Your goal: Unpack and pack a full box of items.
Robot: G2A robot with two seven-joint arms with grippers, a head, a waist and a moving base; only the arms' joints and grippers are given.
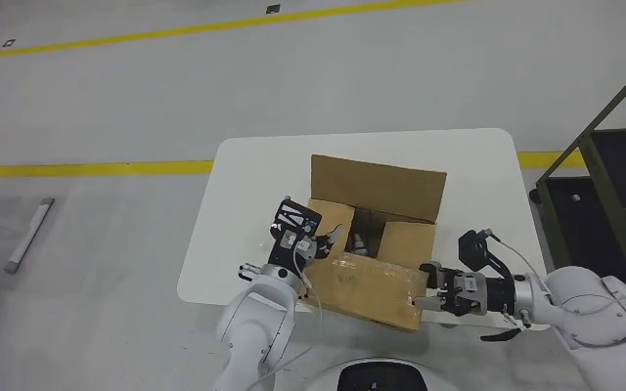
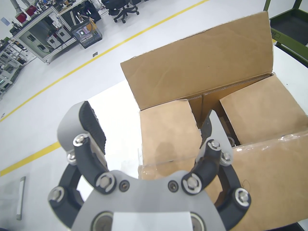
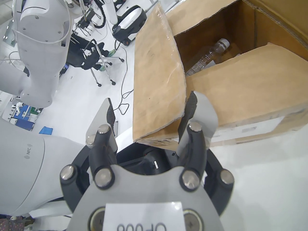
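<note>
Right wrist view: right gripper (image 3: 151, 99), fingers apart, straddles the taped flap (image 3: 156, 73) of the box (image 1: 377, 191) on the table (image 1: 254, 176), left gripper (image 2: 148, 110) likewise unclenched; best press that flap fully outward before reaching the bottle (image 3: 207, 56) inside.

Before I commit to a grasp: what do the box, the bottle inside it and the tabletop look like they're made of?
Box: brown corrugated cardboard with a matte finish. Fluted layers show at the cut edges, and a glossy clear tape strip runs along the near flap.
Bottle: clear and ribbed, probably thin plastic, with a pale cap.
Table: smooth white top, material unclear.
</note>
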